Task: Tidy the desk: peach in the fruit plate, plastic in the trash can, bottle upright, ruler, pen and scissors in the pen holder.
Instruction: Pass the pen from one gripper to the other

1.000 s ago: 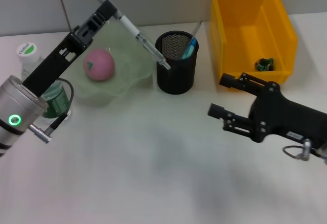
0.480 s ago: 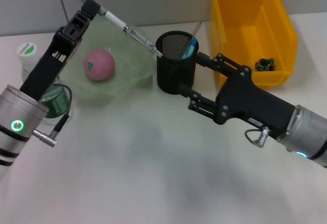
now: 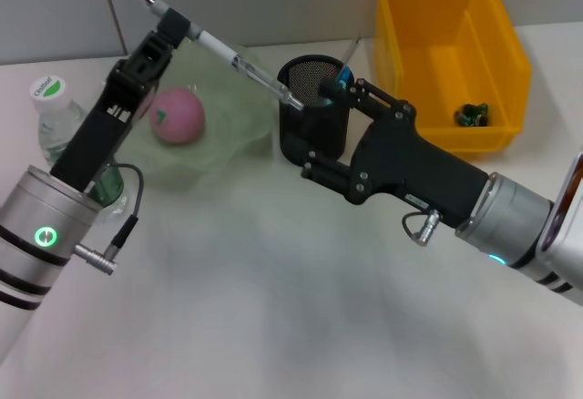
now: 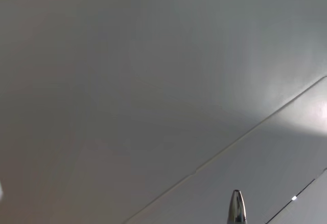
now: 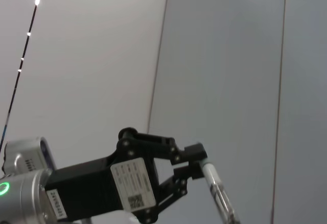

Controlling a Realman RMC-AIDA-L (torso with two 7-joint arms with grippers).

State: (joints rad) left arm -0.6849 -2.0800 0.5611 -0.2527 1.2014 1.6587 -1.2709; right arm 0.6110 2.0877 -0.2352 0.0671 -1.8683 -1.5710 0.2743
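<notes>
Since half a second ago my right gripper (image 3: 325, 128) has pushed further toward the upper middle of the frame, so its spread fingers are now well above the black wire-mesh pen holder (image 3: 313, 135), nearing the pen's free end, and my left gripper (image 3: 168, 30) has swung the white-and-clear pen (image 3: 239, 65) a little, its clear end still high above the holder. My left fingers are pinching that pen near its upper end, high over the pale green scalloped glass fruit plate (image 3: 232, 148), where the pink round peach (image 3: 177, 115) already lies. I take this as reaching to take the pen from my left gripper; the free end looks to be high above the rim, not yet inside. Light blue scissors (image 3: 340, 79) already stand in the holder, the clear green-labelled bottle (image 3: 55, 112) stands at the left edge, and something small and dark green lies in the yellow rectangular trash can (image 3: 414, 48)
</notes>
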